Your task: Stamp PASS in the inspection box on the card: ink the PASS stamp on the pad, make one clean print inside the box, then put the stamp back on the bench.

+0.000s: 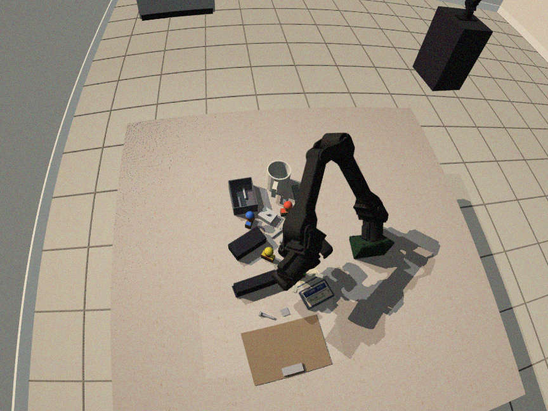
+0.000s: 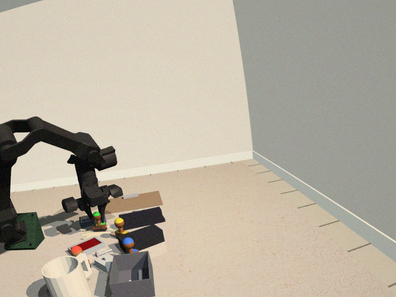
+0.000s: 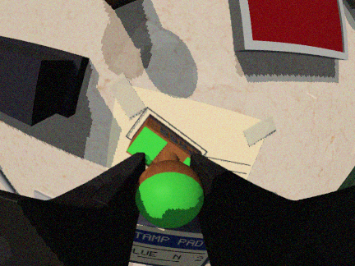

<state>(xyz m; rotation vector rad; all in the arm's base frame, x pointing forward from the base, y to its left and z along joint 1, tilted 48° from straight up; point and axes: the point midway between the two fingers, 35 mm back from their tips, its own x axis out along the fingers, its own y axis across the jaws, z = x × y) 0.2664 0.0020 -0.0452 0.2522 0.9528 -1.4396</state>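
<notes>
The jaws (image 2: 97, 220) are closed on the green-topped stamp (image 2: 96, 216) (image 3: 169, 196), its long block seemingly lined up with the box (image 3: 201, 150) outlined on the card (image 2: 90, 234) (image 3: 218, 119) beneath, so the coming press likely needs only a slight shift and straight lowering.

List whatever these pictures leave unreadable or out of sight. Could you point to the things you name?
- Underside of the green-topped stamp (image 2: 96, 219) (image 3: 169, 197): faces down in exterior and wrist views.
- Inspection box (image 3: 177, 130) interior: stamp covers much of it, wrist view.
- Mug's (image 1: 267, 181) (image 2: 60, 274) base: cut off by exterior's bottom edge.
</notes>
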